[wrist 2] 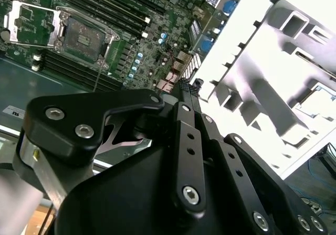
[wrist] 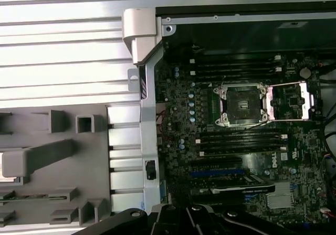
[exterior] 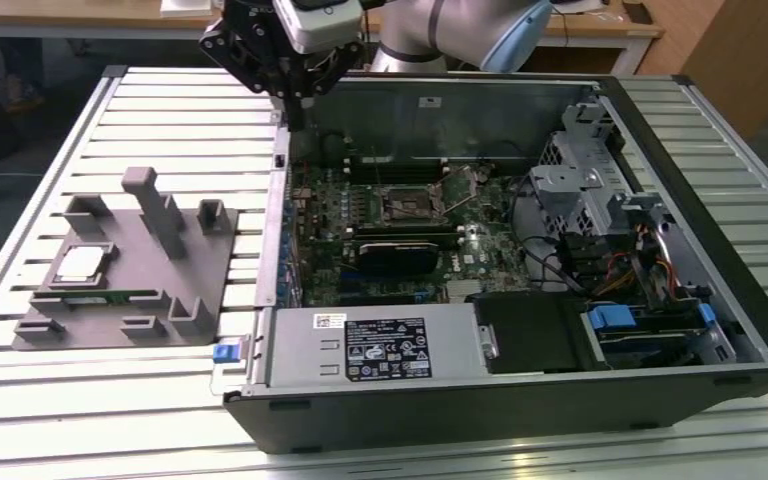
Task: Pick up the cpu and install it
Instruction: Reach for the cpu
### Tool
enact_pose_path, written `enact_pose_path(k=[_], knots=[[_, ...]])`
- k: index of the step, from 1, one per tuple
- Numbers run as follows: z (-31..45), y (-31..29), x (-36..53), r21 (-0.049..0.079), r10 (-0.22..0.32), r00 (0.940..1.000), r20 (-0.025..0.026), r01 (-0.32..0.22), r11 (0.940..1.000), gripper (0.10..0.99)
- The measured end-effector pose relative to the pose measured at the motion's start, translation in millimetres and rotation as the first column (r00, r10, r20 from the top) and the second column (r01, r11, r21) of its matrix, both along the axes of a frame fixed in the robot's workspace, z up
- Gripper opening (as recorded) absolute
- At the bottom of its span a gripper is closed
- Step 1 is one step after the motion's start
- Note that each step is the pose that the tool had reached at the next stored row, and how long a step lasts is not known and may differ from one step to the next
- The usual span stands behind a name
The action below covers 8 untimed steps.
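cpu [exterior: 81, 263]: it lies flat, silver top up, in a recess of the grey tray [exterior: 157, 300], at the exterior view's left; nothing touches it.
Tray: it rests on the slatted table [exterior: 157, 110], just beside the open computer case [exterior: 758, 330].
Gripper [exterior: 296, 112]: it hangs above the case's rear corner on the tray side, well apart from the cpu; its fingers are pressed together with nothing between them.
Socket [wrist: 239, 105]: it sits on the motherboard [wrist: 181, 114] inside the case, with its metal frame folded open to one side.
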<state>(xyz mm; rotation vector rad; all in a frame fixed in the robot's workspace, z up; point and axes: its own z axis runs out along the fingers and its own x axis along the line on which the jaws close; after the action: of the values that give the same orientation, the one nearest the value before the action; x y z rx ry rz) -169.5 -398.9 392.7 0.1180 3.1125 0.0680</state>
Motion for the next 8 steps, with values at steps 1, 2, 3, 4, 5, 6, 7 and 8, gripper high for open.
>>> enact_pose_path(k=[1, 2, 3, 4, 5, 6, 7, 8], knots=[[0.0, 0.0, -0.9, 0.000, 0.000, 1.0000, 0.0000, 0.000, 1.0000, 0.106], [0.0, 0.0, -1.8, 0.000, 0.000, 1.0000, 0.0000, 0.000, 1.0000, 0.106], [0.0, 0.0, -2.6, 0.000, 0.000, 1.0000, 0.0000, 0.000, 1.0000, 0.106], [0.0, 0.0, -3.6, 0.000, 0.000, 1.0000, 0.0000, 0.000, 1.0000, 0.106], [0.0, 0.0, -4.6, 0.000, 0.000, 1.0000, 0.0000, 0.000, 1.0000, 0.106], [0.0, 0.0, -5.5, 0.000, 0.000, 1.0000, -0.0001, 0.000, 1.0000, 0.106], [0.0, 0.0, -6.5, 0.000, 0.000, 1.0000, -0.0001, 0.000, 1.0000, 0.106], [-0.1, 0.0, -7.5, 0.000, 0.000, 1.0000, 0.0000, 0.000, 1.0000, 0.106]])
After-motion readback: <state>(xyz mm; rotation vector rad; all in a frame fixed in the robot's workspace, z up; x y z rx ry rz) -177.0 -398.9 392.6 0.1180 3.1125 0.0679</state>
